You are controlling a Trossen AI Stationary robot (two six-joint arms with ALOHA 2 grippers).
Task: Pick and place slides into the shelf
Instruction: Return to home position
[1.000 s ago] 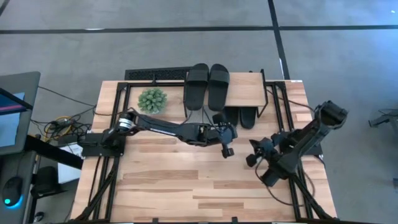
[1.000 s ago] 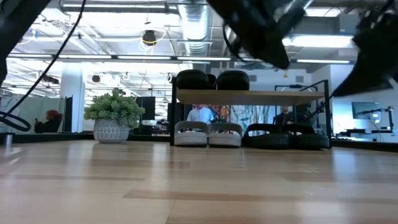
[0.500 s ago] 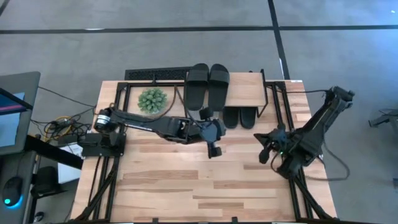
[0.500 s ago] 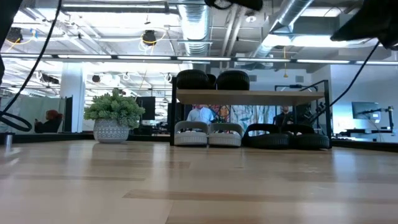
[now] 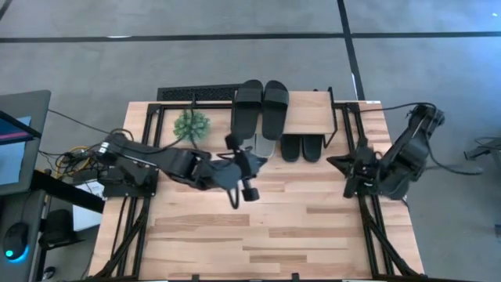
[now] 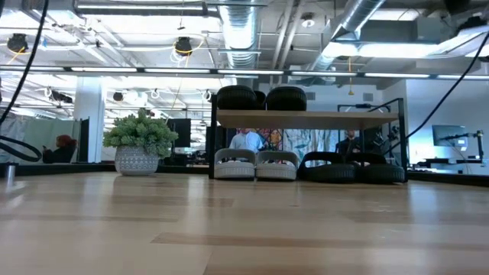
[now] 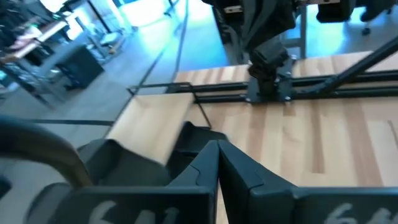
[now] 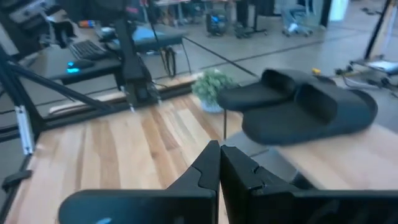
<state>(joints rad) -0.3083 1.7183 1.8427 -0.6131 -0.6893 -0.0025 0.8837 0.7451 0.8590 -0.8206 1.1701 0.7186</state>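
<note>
The shelf [image 5: 309, 112] stands at the table's far edge, a light board on black legs. One black pair of slides [image 5: 262, 108] lies on its top board. Under the board a grey pair [image 6: 255, 165] and a second black pair [image 6: 354, 168] rest on the tabletop. My left gripper [image 5: 252, 166] hovers shut in front of the shelf's left end, apart from it; its shut fingertips [image 7: 216, 163] fill the bottom of the left wrist view. My right gripper [image 5: 338, 163] is shut near the table's right edge, right of the shelf, and faces the top black pair [image 8: 298, 106].
A small potted plant [image 5: 192, 125] stands left of the shelf at the far edge. Black metal frames run along both table sides [image 5: 133, 211]. The wide wooden tabletop [image 5: 258, 227] in front of the shelf holds no objects. A monitor and cables sit off the left side.
My left gripper has drawn back from the shelf toward the table's left. My right arm has pulled back toward the right edge and risen out of the low view. The slides and shelf have stayed where they were.
</note>
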